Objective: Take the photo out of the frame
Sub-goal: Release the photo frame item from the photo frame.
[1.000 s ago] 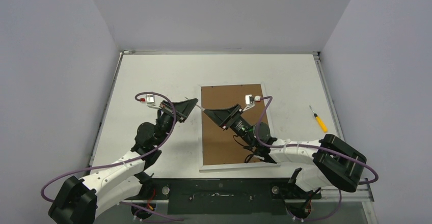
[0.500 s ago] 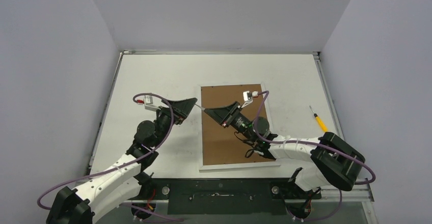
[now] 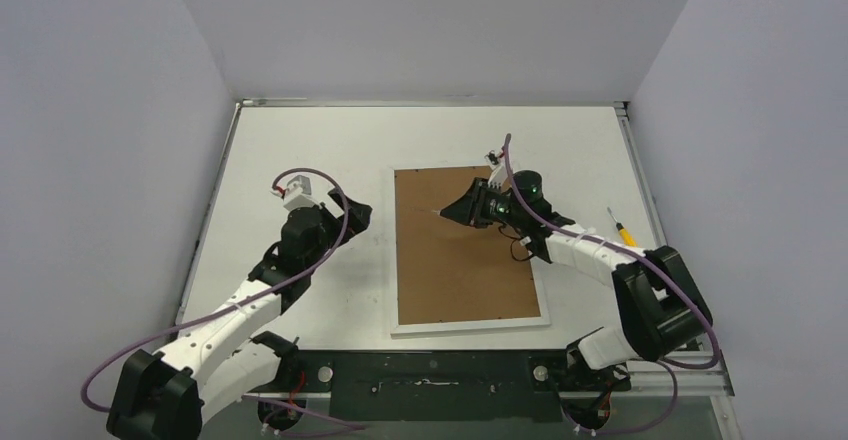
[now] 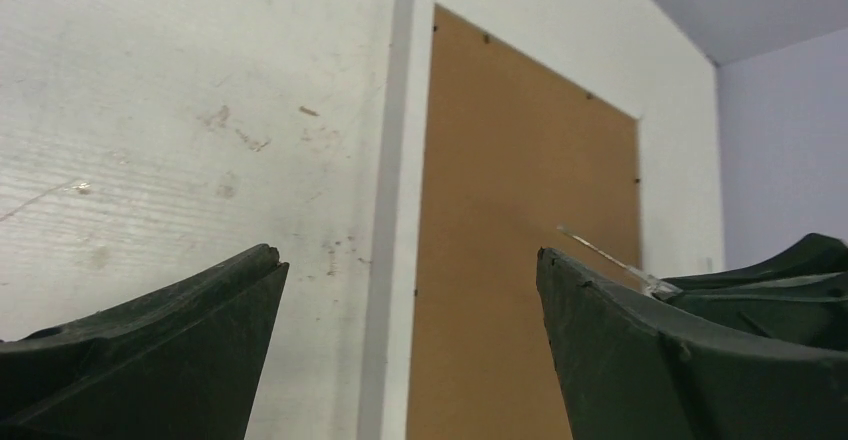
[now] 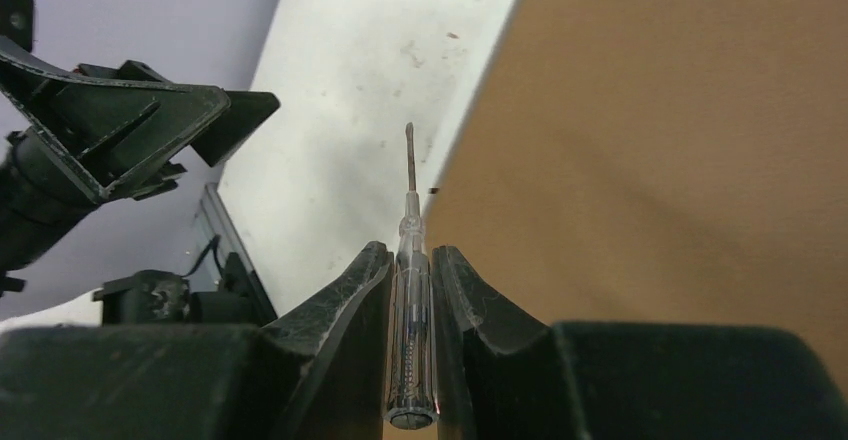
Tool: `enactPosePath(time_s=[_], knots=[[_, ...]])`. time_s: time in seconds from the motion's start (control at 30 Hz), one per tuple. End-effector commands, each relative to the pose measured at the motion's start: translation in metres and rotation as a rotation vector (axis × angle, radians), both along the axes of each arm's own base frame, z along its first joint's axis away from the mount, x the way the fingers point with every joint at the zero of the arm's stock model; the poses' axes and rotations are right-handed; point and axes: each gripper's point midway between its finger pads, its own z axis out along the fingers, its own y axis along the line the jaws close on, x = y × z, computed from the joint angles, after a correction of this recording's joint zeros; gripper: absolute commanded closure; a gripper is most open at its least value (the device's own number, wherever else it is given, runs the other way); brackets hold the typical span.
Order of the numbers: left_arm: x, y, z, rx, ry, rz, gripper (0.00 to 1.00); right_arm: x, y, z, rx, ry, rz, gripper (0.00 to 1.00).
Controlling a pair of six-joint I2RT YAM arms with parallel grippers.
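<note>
- The frame lies face down in the middle of the worktop, one short side towards the arm bases. Its brown backing board fills the white border.
- The photo is not in sight. I judge it sits under that board.
- Handling, as a judgement:
  - The frame looks stiff and far wider than a gripper, and any glazing underneath would be fragile. Steady it by pressing on the border, not by pinching across it.
  - The board is thin and rigid, so it should lift from a corner.
  - The photo will be light, limp and easily creased or scratched. Take it by a bare edge or corner with a soft pinch.
- A yellow screwdriver lies at three o'clock from the frame, well apart from it.
- The left gripper is at nine o'clock from the frame's far half, near the left border. Its jaws are spread wide and hold nothing.
- The right gripper hangs over the board's far half, near one o'clock from its centre.
  - It is clamped narrow on a clear screwdriver.
  - The blade points to nine o'clock, towards the left border. I cannot tell whether the tip touches the board.
- Small dark tabs dot the board's rim. They likely pin it in, so prise them gently.
- No brand, label or writing can be read anywhere.
</note>
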Motion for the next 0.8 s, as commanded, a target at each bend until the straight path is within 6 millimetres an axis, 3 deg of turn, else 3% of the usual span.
enactPosePath(time_s=[0.0, 0.13, 0.23, 0.33, 0.43, 0.53, 0.63, 0.77], knots=[[0.016, 0.009, -0.003, 0.118, 0.044, 0.037, 0.04, 0.006, -0.007, -0.016, -0.062, -0.021, 0.169, 0.95], [0.027, 0.003, -0.006, 0.127, 0.038, 0.019, 0.04, 0.024, -0.005, -0.030, -0.036, 0.044, 0.209, 0.95], [0.032, -0.018, -0.003, 0.141, -0.021, -0.115, 0.04, 0.035, -0.001, -0.036, -0.015, 0.063, 0.239, 0.95], [0.040, -0.033, -0.006, 0.163, -0.013, -0.197, 0.03, 0.047, 0.000, -0.039, -0.060, -0.025, 0.247, 0.95], [0.049, -0.041, -0.021, 0.198, 0.040, -0.230, 0.00, 0.065, -0.008, -0.044, -0.178, -0.162, 0.182, 0.95], [0.060, -0.045, -0.026, 0.219, 0.058, -0.234, 0.10, 0.079, -0.017, -0.044, -0.248, -0.323, 0.093, 0.95], [0.072, -0.048, -0.033, 0.252, 0.087, -0.236, 0.15, 0.080, -0.020, -0.045, -0.240, -0.445, 0.070, 0.95], [0.083, -0.055, -0.048, 0.299, 0.134, -0.275, 0.24, 0.066, -0.017, -0.042, -0.284, -0.595, 0.125, 0.95]])
